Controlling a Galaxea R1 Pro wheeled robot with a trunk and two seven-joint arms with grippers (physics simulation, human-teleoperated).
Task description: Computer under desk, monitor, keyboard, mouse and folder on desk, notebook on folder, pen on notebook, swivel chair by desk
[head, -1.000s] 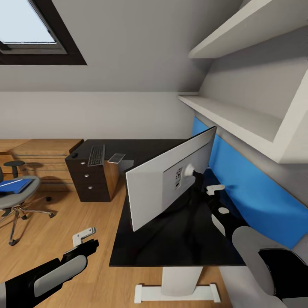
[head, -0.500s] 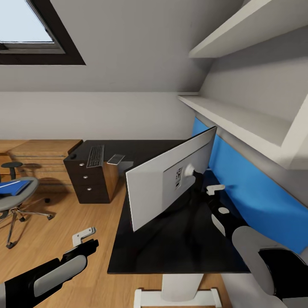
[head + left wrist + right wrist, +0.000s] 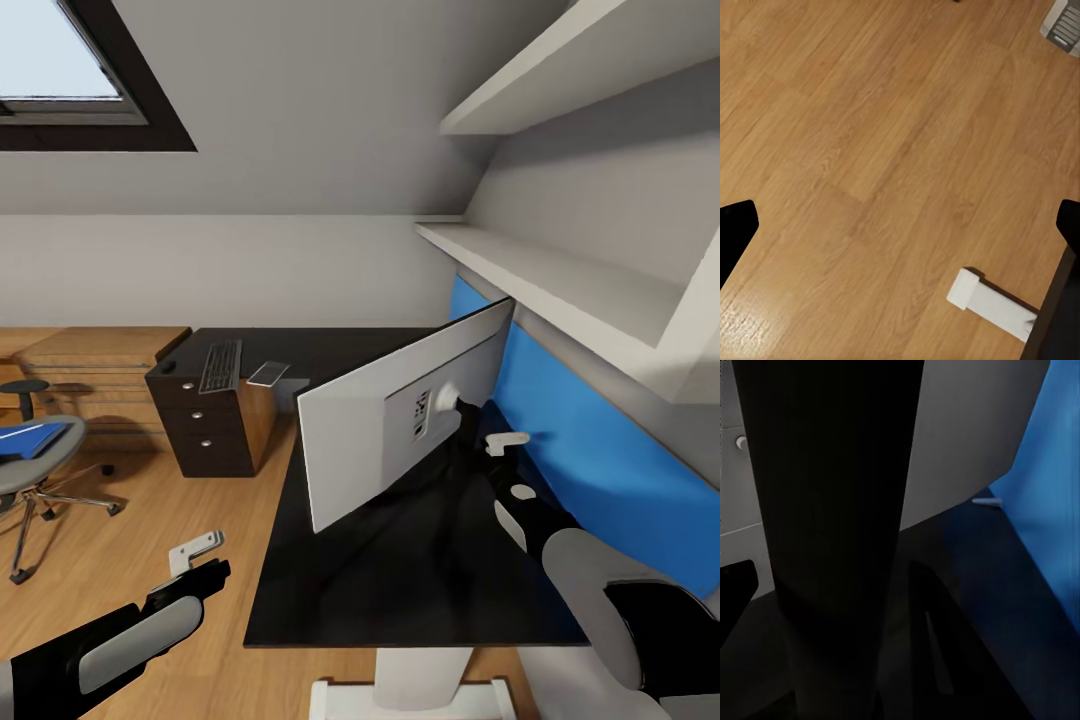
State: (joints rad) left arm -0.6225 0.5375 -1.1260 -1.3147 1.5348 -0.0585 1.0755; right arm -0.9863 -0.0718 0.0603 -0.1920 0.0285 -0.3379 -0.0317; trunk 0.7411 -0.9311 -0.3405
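The left arm, black with a grey padded forearm, reaches forward low at the left of the head view, and its black gripper (image 3: 205, 570) with a light grey bracket on top hangs in the air; in the left wrist view its dark fingertips (image 3: 735, 229) stand wide apart. The right arm, grey and black, stretches forward, and its gripper (image 3: 470, 435) is clamped around a thin black neck (image 3: 832, 510).

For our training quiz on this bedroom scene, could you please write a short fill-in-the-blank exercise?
1. The monitor stands on the ____ desk.
2. The folder lying on the swivel chair is ____ in colour.
3. The keyboard lies above the desk's ____.
4. The left gripper hangs over the wooden ____.

Missing words: black; blue; drawers; floor
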